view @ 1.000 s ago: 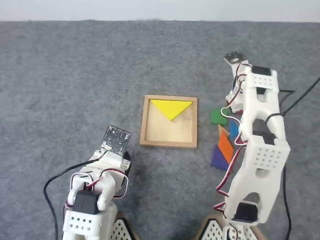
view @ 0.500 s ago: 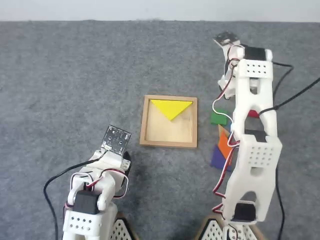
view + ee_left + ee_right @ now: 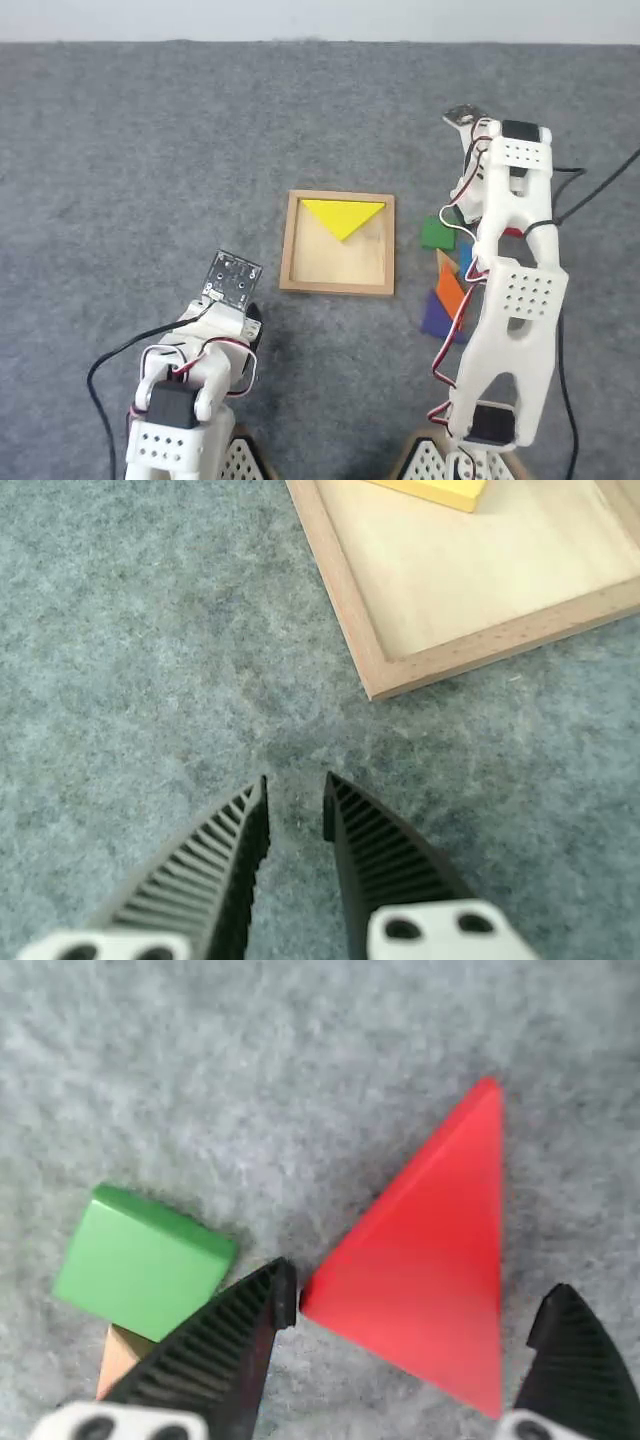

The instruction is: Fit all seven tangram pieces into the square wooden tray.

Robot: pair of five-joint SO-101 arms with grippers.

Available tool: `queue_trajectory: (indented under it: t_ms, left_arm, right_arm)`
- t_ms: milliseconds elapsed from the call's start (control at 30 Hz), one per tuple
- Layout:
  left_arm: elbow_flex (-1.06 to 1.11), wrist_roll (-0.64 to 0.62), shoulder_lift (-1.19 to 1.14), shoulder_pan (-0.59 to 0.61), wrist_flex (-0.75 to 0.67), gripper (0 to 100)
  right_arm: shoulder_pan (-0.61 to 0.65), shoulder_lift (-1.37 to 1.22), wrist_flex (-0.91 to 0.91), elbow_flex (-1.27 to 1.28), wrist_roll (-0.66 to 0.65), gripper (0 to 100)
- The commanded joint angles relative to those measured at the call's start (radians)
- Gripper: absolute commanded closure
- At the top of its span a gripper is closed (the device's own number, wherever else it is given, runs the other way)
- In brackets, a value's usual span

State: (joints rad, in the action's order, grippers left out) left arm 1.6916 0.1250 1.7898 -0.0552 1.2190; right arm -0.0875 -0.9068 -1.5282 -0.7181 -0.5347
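My right gripper [image 3: 420, 1305] has drawn back from its farther stretch of half a second ago. It now hangs over the red triangle [image 3: 430, 1265], fingers spread wide to either side of it; I cannot tell whether they touch it. The green piece [image 3: 140, 1260] lies just beside one finger. From above, the tray [image 3: 287, 240] sits where it was, the yellow triangle [image 3: 343, 216] still against its far edge. Blue [image 3: 467, 258], orange [image 3: 450, 292] and purple [image 3: 436, 318] pieces lie on the mat [image 3: 150, 150] to the tray's right, by the right arm. The blue one, covered a moment ago, shows again. My left gripper [image 3: 296, 788] has not moved. It sits low over the mat near a tray corner, fingers barely parted, holding nothing.
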Motion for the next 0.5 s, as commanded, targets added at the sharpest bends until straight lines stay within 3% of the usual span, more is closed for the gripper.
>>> queue_trajectory:
  t_ms: [0, 333, 467]
  left_arm:
    - [-0.007, -0.006, -0.002, -0.002, -0.003, 91]
    - [-0.007, -0.006, -0.002, -0.002, -0.003, 91]
    - [-0.007, -0.006, -0.002, -0.002, -0.003, 91]
  right_arm:
    - [-0.019, 0.021, 0.028, -0.044, -0.012, 62.9]
    - [0.004, -0.056, 0.111, -0.049, 0.072, 63.0]
    - [-0.004, -0.054, 0.105, -0.049, 0.075, 70.1]
